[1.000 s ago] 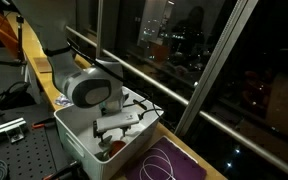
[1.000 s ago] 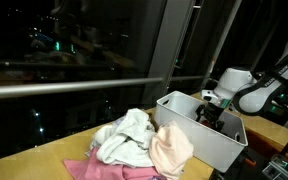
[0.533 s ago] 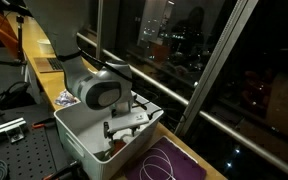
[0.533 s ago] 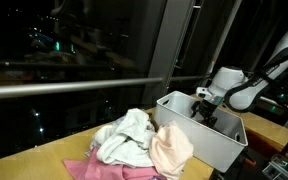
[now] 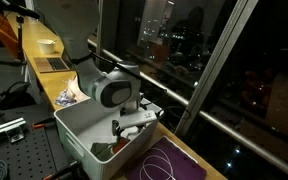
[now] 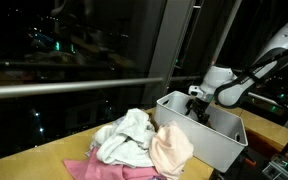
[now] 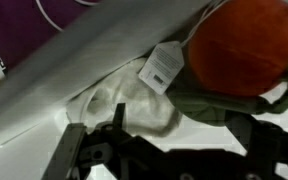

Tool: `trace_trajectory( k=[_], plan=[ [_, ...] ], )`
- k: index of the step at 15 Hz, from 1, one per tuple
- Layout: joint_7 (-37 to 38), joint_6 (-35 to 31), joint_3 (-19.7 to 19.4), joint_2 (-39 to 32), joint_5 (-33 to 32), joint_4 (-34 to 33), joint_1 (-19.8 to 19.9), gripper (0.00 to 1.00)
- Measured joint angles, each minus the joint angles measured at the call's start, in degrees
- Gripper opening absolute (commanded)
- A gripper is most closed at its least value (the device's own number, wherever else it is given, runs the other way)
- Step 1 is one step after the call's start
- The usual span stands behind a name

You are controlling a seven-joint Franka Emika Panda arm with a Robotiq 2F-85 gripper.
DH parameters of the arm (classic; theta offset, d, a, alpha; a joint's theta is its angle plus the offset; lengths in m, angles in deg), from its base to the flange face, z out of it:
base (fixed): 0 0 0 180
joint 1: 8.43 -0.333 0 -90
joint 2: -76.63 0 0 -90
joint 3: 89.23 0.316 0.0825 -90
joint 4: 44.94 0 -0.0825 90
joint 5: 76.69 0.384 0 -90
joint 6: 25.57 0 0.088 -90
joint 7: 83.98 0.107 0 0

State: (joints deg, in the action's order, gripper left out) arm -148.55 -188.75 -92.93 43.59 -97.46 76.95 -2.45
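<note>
Down in the white bin, the end effector hangs with its jaws wide apart and nothing between them. In the wrist view the two dark fingers frame the bin floor. Just ahead of them lies an orange round thing wrapped below by a green cloth. A white tag sits at its side, touching a white cloth spread flat underneath.

The step in hand looks like an approach. The end effector is inside the bin walls and above the contents, and I see no contact yet.

A grip on the orange round thing would call for shifting toward it, since it lies off to one side of the jaws' line rather than between them. It would then call for a short descent and a closing wide enough to span its bulk. The soft cloth below may bunch or come up with it.

Beyond the bin wall, a purple cloth with a white cord lies on the table, at its edge under the window. In an exterior view the bin stands near one end of the table, with a pile of clothes touching its outer wall.
</note>
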Motion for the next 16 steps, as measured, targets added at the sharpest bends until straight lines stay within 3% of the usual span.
trace_trajectory(
  k=[8, 16],
  plan=[
    [0.0, 6.1, 2.2, -3.1, 0.7, -6.8, 0.9, 1.00],
    [0.0, 7.6, 4.8, -6.9, 5.0, -12.2, 2.0, 1.00]
  ],
)
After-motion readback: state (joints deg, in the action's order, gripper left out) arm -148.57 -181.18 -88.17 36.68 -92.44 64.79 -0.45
